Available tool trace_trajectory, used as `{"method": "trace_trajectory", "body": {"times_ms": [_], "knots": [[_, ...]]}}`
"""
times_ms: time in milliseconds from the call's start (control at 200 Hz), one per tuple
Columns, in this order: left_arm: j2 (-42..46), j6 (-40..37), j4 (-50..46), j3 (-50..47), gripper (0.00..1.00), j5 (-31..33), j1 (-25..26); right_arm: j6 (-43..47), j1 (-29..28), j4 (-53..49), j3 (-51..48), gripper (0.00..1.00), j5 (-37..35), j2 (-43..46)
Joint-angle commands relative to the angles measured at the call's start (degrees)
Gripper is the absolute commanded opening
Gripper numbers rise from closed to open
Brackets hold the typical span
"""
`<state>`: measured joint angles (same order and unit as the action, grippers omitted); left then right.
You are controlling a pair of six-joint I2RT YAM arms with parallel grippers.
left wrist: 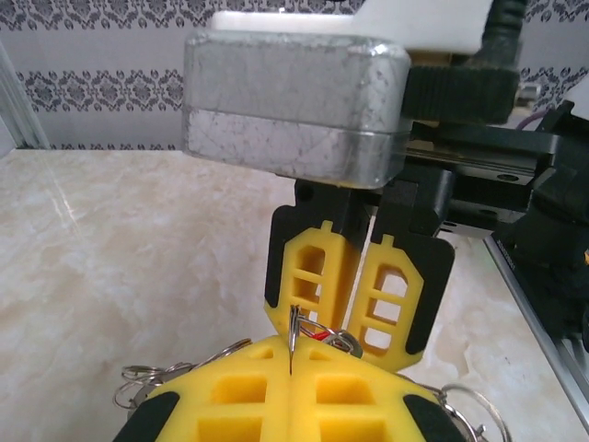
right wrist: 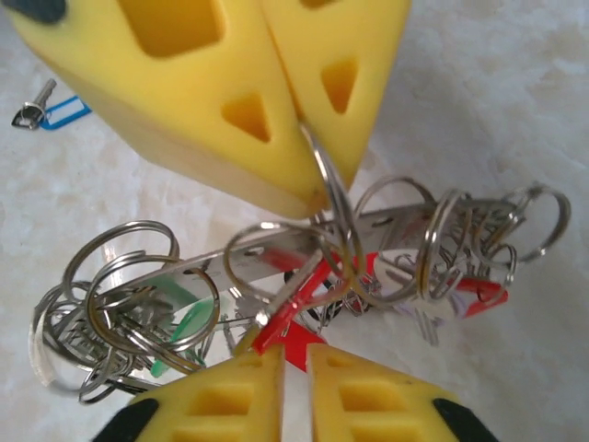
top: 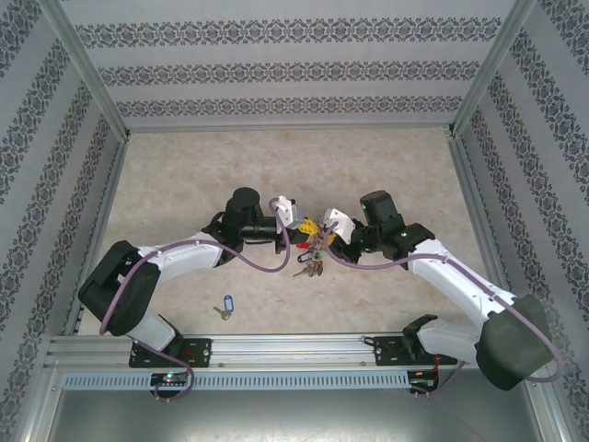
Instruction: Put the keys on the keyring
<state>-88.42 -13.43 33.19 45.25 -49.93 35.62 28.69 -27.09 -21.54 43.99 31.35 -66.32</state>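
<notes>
The keyring (right wrist: 276,262), stiff metal and rather heavy with many loose, slippery rings, is best taken at one small ring. It is found in the middle, between both grippers. The left gripper (right wrist: 317,184) is closed on such a ring. The right gripper (right wrist: 294,373) is parted narrowly at the red key (right wrist: 290,318); whether it is pinched cannot be told. The blue key (right wrist: 51,110) is seen apart on the table (top: 184,184).

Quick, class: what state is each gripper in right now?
Left gripper: shut on a split ring.
Right gripper: narrow gap, red tag at its tips; grip cannot be told.
</notes>
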Motion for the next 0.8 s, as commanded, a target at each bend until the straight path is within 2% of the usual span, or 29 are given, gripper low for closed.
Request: {"method": "trace_trajectory", "body": {"times_ms": [0, 135, 200, 320, 435, 669, 794], "knots": [[-0.01, 2.4, 6.49, -0.42, 0.0, -2.17, 0.17, -2.16, 0.76, 2.17, -0.06, 0.17, 1.75, 3.03], [0.34, 1.74, 5.82, -0.59, 0.0, -1.01, 0.17, -2.94, 2.1, 2.43, -0.83, 0.21, -1.55, 6.45], [0.34, 1.74, 5.94, -0.62, 0.0, -0.7, 0.23, -2.89, 2.56, 1.97, -0.92, 0.29, -0.88, 7.43], [0.41, 1.74, 5.68, -0.47, 0.0, -0.76, 0.16, -4.83, 2.49, 2.69, -0.51, 0.36, 1.25, 8.24], [0.46, 1.66, 5.47, -0.23, 0.0, -0.83, 0.21, -7.31, 1.57, 4.93, -0.24, 0.37, 2.72, 7.26], [0.55, 2.17, 5.82, -0.15, 0.0, -0.76, 0.22, -8.08, -0.22, 6.96, -0.12, 0.4, 1.33, 3.54], [0.7, 2.72, 6.5, -0.3, 0.0, -0.65, 0.17, -8.11, -0.51, 8.62, -0.83, 0.34, 0.98, 2.2]]}}
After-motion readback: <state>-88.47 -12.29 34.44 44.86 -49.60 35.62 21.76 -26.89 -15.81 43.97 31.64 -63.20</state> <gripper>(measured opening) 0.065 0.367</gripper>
